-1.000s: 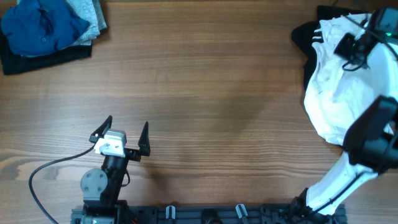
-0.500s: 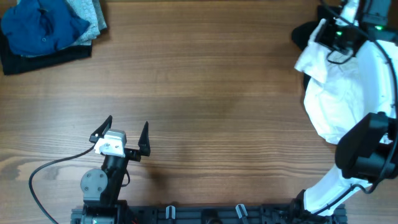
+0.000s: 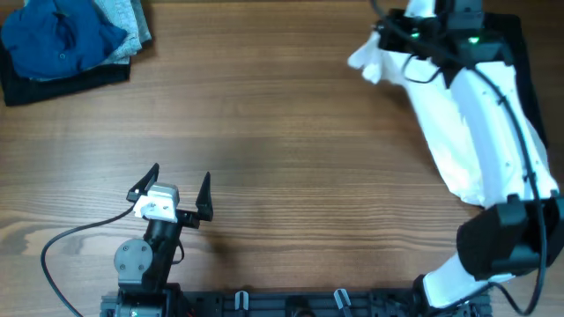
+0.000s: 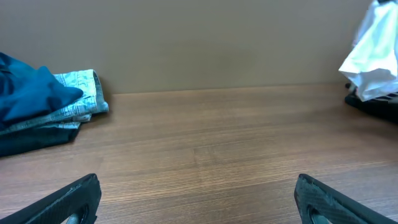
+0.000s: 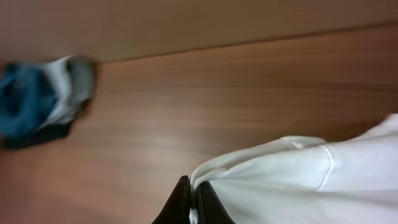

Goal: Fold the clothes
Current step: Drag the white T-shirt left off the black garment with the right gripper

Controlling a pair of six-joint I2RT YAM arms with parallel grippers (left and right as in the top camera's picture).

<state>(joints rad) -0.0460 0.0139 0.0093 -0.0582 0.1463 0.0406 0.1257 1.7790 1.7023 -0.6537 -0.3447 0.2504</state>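
My right fingers [image 3: 385, 42] are closed on a pinch of the white T-shirt [image 3: 368, 60]. They hold it up over the far right of the tabletop [image 3: 291, 132], while the rest trails back toward the near right edge beneath my arm.

My worry is that pinch: the fabric is thin and bunched, so I think it could slip out if I pull hard. The shirt also lies against the black garment [image 3: 527, 53], and dragging may bring that along or snag. With only 1 corner held, it would probably land crumpled.

My left fingers [image 3: 181, 178] are spread wide and empty at the near left, well apart from the shirt. The blue and grey folded pile [image 3: 62, 40] sits in the far left corner, not in my path.
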